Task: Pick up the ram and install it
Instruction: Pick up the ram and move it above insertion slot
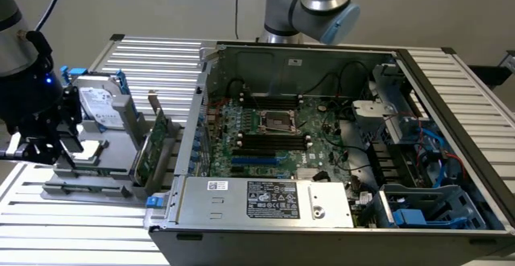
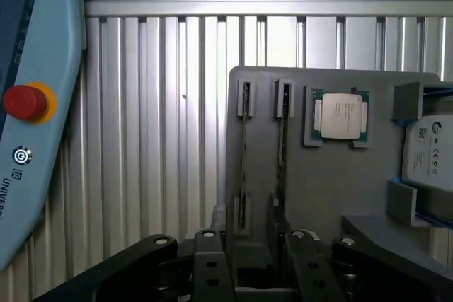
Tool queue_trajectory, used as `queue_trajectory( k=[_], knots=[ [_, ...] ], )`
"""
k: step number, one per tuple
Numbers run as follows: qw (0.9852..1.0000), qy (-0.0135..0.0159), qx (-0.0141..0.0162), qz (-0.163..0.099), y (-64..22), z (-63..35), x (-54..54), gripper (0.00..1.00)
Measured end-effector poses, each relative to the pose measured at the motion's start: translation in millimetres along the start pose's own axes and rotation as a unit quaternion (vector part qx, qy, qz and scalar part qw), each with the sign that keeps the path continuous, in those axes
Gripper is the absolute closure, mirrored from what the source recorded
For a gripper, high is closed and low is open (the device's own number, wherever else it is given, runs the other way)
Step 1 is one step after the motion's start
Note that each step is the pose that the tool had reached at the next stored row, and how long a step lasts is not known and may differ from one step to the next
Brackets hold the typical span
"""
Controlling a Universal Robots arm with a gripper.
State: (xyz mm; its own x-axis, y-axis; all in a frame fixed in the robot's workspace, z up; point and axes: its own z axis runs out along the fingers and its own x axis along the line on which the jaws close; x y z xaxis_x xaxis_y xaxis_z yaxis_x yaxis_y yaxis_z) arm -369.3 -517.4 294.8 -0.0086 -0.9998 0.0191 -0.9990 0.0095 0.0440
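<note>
While the gripper (image 2: 256, 268) hangs with its jaws partly open and empty, the ram (image 2: 281, 150) stands on edge in the fixture (image 2: 333, 189) just beyond it. Its long axis runs straight away from the gripper. The strip (image 2: 243, 153) beside it may be a second stick.

Soft, diffuse light fills the exterior view, leaving the slatted table (image 1: 153, 55) pale and bright toward the exterior view's lower left, while the interior of the computer case (image 1: 306, 127) lies in deeper shade. In the wrist view the same slats wash out to near white with glare, the processor (image 2: 340, 114) lid gives a dull sheen, and the gripper (image 2: 251, 245) stands dark against the mid-grey fixture (image 2: 325, 196), with only faint shadows.
</note>
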Motion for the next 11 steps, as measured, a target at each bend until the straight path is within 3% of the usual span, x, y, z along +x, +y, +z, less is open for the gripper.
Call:
queue_trajectory(
  k=[11],
  knots=[
    [1.0000,0.0004,0.0002,-0.009,-0.6,20.1,3.1,0.64]
  ],
)
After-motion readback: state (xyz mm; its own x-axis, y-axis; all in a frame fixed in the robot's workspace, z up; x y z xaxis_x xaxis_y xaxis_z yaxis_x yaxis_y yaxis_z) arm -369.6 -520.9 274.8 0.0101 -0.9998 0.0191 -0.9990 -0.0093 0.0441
